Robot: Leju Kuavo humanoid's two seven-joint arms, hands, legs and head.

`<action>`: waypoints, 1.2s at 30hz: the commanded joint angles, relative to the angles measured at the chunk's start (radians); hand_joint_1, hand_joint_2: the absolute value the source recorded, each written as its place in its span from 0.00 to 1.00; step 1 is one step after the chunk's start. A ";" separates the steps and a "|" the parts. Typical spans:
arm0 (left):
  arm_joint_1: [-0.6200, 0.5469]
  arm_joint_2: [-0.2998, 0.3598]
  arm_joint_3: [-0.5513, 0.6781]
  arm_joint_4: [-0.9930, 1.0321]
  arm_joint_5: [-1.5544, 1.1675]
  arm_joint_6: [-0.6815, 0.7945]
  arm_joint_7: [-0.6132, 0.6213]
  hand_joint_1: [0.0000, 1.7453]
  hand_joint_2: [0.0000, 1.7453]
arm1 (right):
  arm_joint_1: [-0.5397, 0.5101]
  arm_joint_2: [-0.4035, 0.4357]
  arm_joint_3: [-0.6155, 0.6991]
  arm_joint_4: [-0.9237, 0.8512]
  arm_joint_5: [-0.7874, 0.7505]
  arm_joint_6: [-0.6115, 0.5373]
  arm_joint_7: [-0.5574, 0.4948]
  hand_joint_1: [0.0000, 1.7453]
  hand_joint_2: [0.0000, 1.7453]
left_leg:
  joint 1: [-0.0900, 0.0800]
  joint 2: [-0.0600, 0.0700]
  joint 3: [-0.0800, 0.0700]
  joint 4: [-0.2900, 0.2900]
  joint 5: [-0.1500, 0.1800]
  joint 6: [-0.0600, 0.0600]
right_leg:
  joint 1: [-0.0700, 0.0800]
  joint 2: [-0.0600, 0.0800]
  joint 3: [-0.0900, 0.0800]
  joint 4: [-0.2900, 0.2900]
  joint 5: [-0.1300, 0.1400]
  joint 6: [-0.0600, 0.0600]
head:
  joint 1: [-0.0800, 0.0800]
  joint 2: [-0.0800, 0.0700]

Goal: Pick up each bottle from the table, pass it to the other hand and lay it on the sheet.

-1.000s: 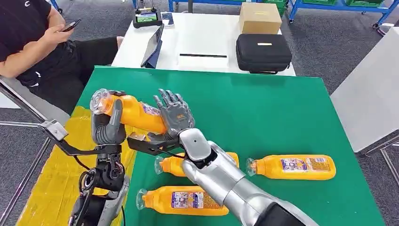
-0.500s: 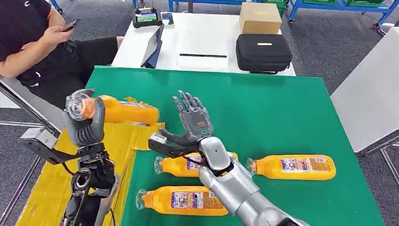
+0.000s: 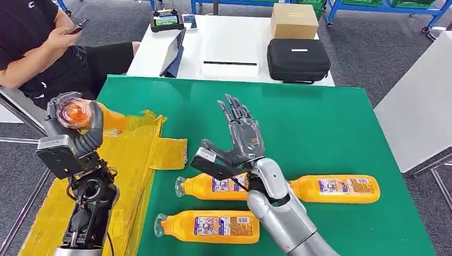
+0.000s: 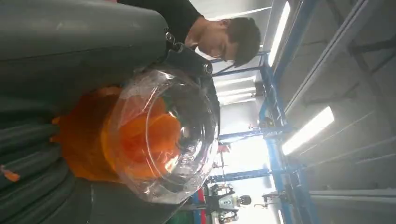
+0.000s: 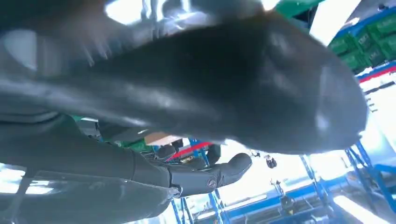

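Left hand (image 3: 80, 125) grips an orange bottle (image 3: 109, 120) above the yellow sheet (image 3: 128, 160), not yet laid down | right hand (image 3: 242, 136) empty, fingers spread, over green table (image 3: 320, 128) | three bottles (image 3: 213, 186) lie on table awaiting transfer; none seen on sheet | bottle labels blue-white, unreadable.

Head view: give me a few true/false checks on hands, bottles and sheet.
1. The left hand holds a bottle. True.
2. The right hand holds a bottle. False: it is open and holds nothing.
3. Three bottles lie on the green table. True.
4. A bottle lies on the yellow sheet. False: no bottle lies on it; the held bottle is above it.
5. The black case sits on the green table. False: it is on the white table behind.
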 commanded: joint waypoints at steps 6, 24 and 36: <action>-0.086 -0.018 0.058 0.308 -0.376 0.043 -0.037 1.00 1.00 | 0.067 -0.094 -0.060 -0.086 -0.087 -0.005 -0.066 0.00 0.00 | 0.000 -0.003 0.006 -0.002 -0.001 -0.003 | 0.000 -0.004 0.007 -0.002 -0.002 0.000 | 0.000 0.000; -0.113 0.028 -0.200 0.829 -1.100 0.043 0.254 1.00 1.00 | 0.106 -0.127 -0.067 -0.187 -0.154 0.028 -0.095 0.00 0.00 | -0.001 -0.003 0.006 -0.001 -0.001 -0.003 | 0.000 -0.004 0.006 -0.001 -0.002 -0.001 | 0.000 0.000; -0.173 0.034 -0.276 0.965 -1.016 -0.012 0.278 0.87 1.00 | 0.097 -0.135 -0.050 -0.179 -0.175 0.042 -0.095 0.00 0.00 | -0.001 0.000 0.007 -0.001 -0.002 -0.004 | 0.000 -0.002 0.007 0.000 -0.002 -0.001 | 0.000 0.000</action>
